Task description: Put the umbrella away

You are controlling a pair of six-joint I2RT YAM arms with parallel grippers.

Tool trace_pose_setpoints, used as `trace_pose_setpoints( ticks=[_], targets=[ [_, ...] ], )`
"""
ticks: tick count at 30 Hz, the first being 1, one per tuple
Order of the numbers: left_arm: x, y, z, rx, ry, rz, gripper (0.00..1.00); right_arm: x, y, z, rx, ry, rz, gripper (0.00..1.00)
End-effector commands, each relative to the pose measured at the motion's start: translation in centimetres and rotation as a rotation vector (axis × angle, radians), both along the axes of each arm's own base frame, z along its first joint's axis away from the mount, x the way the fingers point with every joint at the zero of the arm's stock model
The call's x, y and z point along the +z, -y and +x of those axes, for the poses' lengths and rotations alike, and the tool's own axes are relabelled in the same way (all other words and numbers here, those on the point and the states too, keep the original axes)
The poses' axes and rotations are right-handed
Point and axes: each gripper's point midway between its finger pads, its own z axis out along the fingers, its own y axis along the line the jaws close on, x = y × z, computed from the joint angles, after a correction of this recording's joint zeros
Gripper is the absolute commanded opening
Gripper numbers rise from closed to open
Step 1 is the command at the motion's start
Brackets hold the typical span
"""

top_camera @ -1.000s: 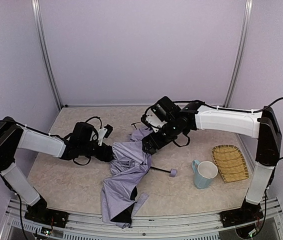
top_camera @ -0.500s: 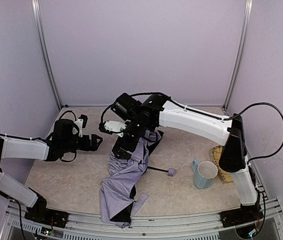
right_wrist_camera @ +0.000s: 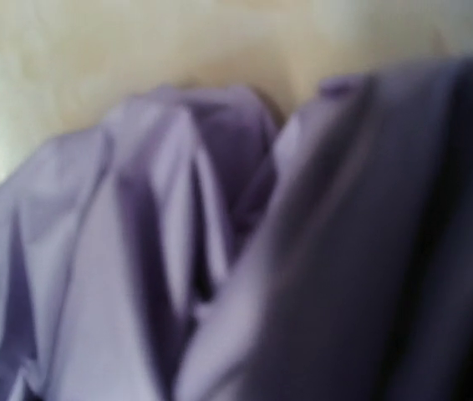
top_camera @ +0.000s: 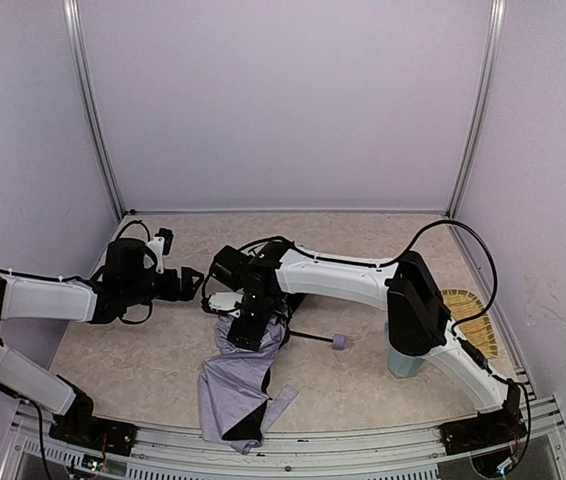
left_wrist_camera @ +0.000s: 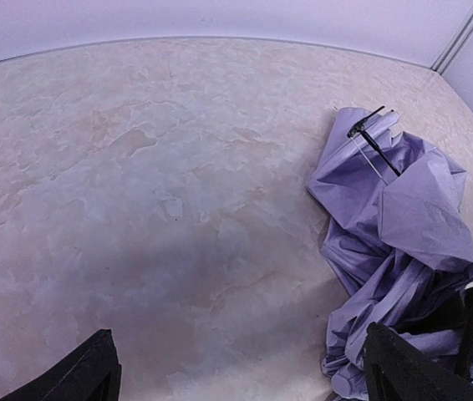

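Robot lab test cell: plain lavender panel walls (top_camera: 283, 100), aluminium frame posts (top_camera: 91, 110), marble-look counter (top_camera: 143, 360). Left arm (top_camera: 53, 295) and right arm (top_camera: 343, 280) bolted at a metal rail (top_camera: 363, 440), loose black cable (top_camera: 463, 240).

Left tool (top_camera: 190, 284) gapes wide; right tool (top_camera: 246, 322) points steeply downward.

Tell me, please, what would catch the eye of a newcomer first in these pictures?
The crumpled lavender umbrella sprawls in the middle of the table, its knob lying to the right. The right arm stretches across, the right pincer down at the fabric; the left pincer hangs open, apart, on the left.
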Motion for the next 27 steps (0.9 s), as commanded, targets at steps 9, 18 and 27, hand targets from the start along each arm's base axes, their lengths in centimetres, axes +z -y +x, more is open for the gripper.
trace_pose_setpoints(
  ticks=[9,18,27],
  targets=[
    [3.2,-1.3,0.1,0.060,0.098,-0.017,0.99,-0.9,-1.2,-1.7,0.038,-0.086,0.102,0.37],
    [6.8,-5.5,-0.7,0.261,0.233,-0.022,0.99,21.2,-6.1,2.2,0.107,0.214,0.668,0.22],
    [8.8,-9.0,-1.9,0.418,0.314,-0.041,0.99,43.8,0.2,-1.4,0.196,0.638,1.397,0.00]
  ],
)
